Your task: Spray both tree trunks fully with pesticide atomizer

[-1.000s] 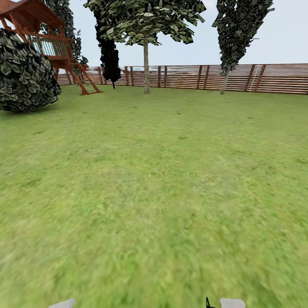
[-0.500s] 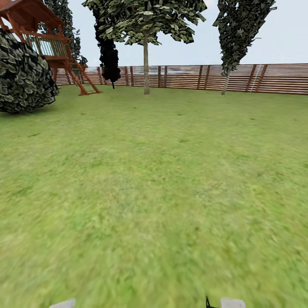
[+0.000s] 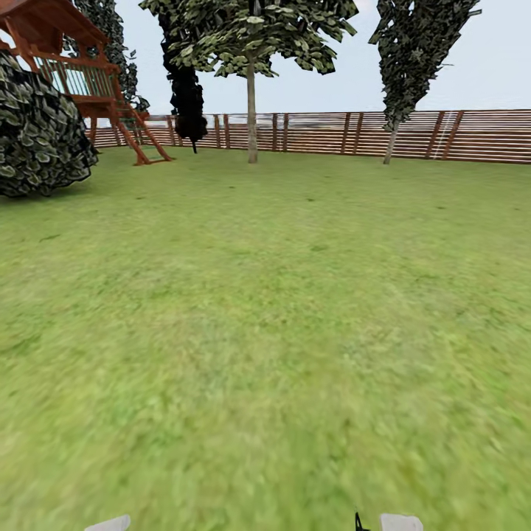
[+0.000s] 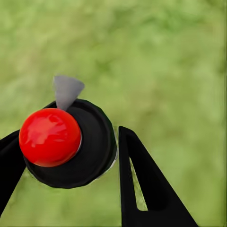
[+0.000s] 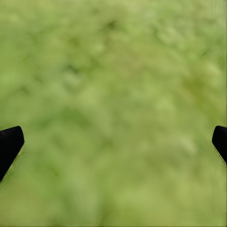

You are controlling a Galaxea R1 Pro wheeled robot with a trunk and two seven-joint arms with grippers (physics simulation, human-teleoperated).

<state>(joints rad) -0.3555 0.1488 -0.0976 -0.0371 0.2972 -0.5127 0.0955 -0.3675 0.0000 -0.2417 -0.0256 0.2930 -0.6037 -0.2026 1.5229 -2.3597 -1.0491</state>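
Two black fingers (image 4: 142, 189) of the left gripper (image 4: 64, 156) pinched the pesticide atomizer (image 4: 71, 144) in the left wrist view: a black round body with a glossy red ball (image 4: 49, 137) on top and a small grey nozzle (image 4: 66, 91) jutting from its rim. One finger pressed the body on each side, with blurred green grass behind. The head view gave none of that detail; it offered only two pale grey slivers at its bottom edge, one at the left (image 3: 107, 524) and one at the right (image 3: 400, 523) with a small black tip beside it.

The right wrist view showed the right gripper (image 5: 113, 144) spread wide, its two black fingertips (image 5: 9, 144) at opposite edges of the picture and nothing but lawn between them.

What the head view alone supplied was the garden (image 3: 265, 332): a wide lawn running to a brown slatted fence (image 3: 413, 135). A leafy tree (image 3: 252, 88) with a slim pale trunk stood before the fence near the middle, a dark cypress-like tree (image 3: 186, 88) just beside it, and another narrow dark tree (image 3: 409, 66) farther right. At the far left were a round dark bush (image 3: 40, 133) and a red-brown wooden playhouse (image 3: 70, 59) on stilts with a ladder. I could not tell whether any of these trees were the thick-trunked ones.
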